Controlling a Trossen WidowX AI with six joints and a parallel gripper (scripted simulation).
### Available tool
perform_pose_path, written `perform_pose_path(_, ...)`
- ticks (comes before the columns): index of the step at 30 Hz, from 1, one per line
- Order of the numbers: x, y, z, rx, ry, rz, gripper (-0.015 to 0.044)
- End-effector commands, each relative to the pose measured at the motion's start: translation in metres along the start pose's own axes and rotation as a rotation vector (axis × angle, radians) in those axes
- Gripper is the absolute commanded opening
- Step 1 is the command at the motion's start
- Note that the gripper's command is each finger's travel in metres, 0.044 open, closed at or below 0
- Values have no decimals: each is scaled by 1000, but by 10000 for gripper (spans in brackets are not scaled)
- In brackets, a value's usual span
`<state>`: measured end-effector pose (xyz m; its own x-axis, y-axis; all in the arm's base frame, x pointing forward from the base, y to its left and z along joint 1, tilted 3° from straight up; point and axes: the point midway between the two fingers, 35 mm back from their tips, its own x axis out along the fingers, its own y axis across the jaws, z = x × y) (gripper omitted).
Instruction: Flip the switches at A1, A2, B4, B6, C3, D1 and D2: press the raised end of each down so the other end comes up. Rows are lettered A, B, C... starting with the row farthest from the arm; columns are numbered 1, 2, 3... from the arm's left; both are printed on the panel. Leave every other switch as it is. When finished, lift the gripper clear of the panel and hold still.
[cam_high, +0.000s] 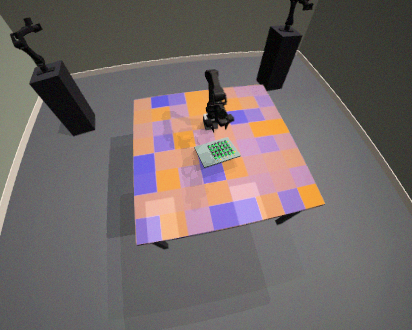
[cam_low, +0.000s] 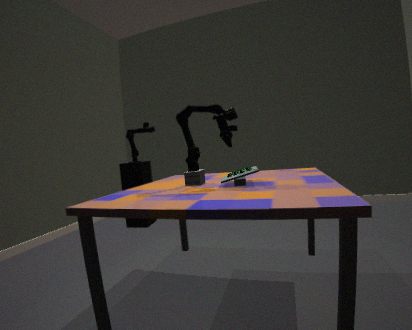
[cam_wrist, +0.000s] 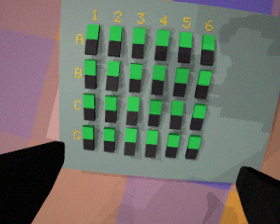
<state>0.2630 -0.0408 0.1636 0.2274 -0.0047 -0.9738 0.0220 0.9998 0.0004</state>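
The pale green switch panel (cam_high: 204, 157) (cam_low: 254, 169) (cam_wrist: 74, 153) rests tilted on a small stand on the table. It carries four rows, A to D, of six green-and-black rocker switches (cam_wrist: 146, 91), with yellow row letters and column numbers. My gripper (cam_high: 217, 123) (cam_low: 228, 139) (cam_wrist: 153, 165) is open and empty. It hangs well above the panel, on the arm's side of it. In the wrist view its two dark fingertips frame the panel's near edge below row D.
The table (cam_high: 225, 215) (cam_low: 300, 200) has an orange, purple and blue checked top. The arm's grey base (cam_low: 194, 176) stands behind the panel. Two black pedestals (cam_high: 62, 97) (cam_high: 278, 57) with camera arms stand on the floor beyond the table.
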Motion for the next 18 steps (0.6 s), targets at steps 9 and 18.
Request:
perform_pose_path(9,95,73,49,-50,13,3,164)
perform_pose_path(18,122,75,49,-52,-5,3,0)
